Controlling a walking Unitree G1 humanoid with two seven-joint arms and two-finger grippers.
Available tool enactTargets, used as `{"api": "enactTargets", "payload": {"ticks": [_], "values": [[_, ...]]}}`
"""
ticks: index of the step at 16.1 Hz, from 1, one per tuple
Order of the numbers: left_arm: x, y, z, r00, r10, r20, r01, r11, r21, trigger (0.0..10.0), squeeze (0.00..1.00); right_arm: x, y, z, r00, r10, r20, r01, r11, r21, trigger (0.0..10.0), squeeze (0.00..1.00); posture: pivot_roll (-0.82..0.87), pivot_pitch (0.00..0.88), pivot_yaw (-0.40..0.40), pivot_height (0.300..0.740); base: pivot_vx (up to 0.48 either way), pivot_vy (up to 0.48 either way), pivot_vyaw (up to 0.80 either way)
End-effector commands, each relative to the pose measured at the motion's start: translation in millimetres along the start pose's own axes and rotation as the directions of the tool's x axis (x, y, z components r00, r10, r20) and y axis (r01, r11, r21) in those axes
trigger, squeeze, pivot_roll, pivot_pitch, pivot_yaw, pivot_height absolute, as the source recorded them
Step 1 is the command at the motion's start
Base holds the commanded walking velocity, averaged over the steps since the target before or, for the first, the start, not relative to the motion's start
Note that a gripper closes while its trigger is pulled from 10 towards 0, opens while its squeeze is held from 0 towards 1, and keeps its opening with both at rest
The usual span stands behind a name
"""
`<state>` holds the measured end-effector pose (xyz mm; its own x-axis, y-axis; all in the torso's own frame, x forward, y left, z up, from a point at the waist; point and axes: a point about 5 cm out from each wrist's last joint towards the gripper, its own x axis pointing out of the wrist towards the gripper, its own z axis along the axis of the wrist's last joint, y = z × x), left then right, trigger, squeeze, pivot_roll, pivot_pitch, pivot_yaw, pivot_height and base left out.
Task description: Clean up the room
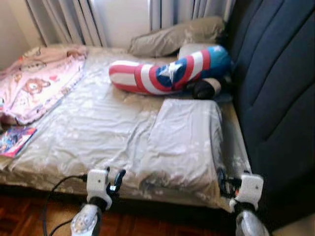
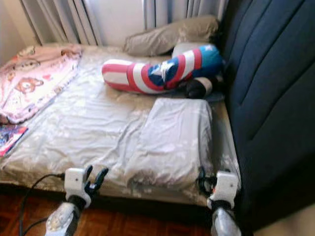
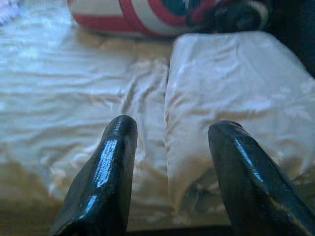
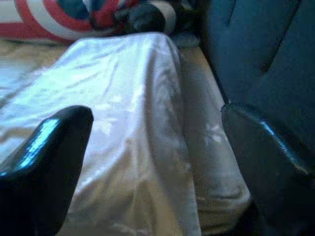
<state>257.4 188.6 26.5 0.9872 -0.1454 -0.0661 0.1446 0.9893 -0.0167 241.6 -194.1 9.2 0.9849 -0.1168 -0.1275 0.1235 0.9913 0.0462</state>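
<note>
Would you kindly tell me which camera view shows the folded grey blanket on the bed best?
The left eye view: the whole folded blanket lies in view on the bed. The right eye view shows it likewise. The wrist views give close partial looks past open pincer fingers.

A wide stretch of bare bed sheet [image 1: 93,123] lies open across the middle of the bed — room for a gripper to pass. A folded grey blanket [image 1: 184,142] blocks the right side near the bed's front edge. Behind it, a striped star-patterned pillow [image 1: 167,71] lies across the bed. A dark upholstered panel [image 1: 275,88] walls the right edge. A pink blanket [image 1: 37,81] covers the far left.
</note>
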Motion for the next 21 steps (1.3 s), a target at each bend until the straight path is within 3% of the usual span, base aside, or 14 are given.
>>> {"api": "enactTargets", "payload": {"ticks": [1, 4, 8, 11, 21], "values": [[1.1, 1.4, 6, 1.0, -0.007, 0.016, 0.007, 1.0, 0.005, 10.0, 0.0, 1.5, 1.2, 12, 0.999, -0.004, 0.052, 0.004, 1.0, 0.006, 10.0, 0.0, -0.02, 0.0, -0.031, 0.738, 0.0, 0.0, 0.0], [7.1, -1.9, 20, 0.998, -0.01, 0.063, 0.01, 1.0, -0.006, 10.0, 0.0, -3.6, 6.9, 16, 0.998, 0.003, 0.069, -0.003, 1.0, 0.005, 10.0, 0.0, -0.02, 0.0, -0.034, 0.738, 0.0, 0.0, 0.0], [11.2, -5.4, 26, 0.997, -0.058, 0.055, 0.059, 0.998, -0.022, 10.0, 0.0, -8.2, 12.0, 15, 0.999, -0.003, 0.043, 0.003, 1.0, 0.011, 10.0, 0.0, -0.02, 0.0, -0.023, 0.738, 0.0, 0.0, 0.0], [17.5, -8.0, 30, 0.997, -0.066, 0.043, 0.067, 0.997, -0.028, 10.0, 0.0, 0.7, 6.6, 23, 0.997, -0.056, 0.047, 0.055, 0.998, 0.028, 10.0, 0.0, -0.04, 0.0, -0.017, 0.738, 0.0, 0.0, 0.0], [20.6, 0.2, 39, 0.998, -0.047, 0.044, 0.048, 0.998, -0.032, 10.0, 0.0, 12.7, 15.3, 32, 0.999, -0.026, 0.048, 0.022, 0.997, 0.072, 10.0, 0.0, -0.03, 0.026, -0.015, 0.738, 0.182, 0.0, -0.14]]}}
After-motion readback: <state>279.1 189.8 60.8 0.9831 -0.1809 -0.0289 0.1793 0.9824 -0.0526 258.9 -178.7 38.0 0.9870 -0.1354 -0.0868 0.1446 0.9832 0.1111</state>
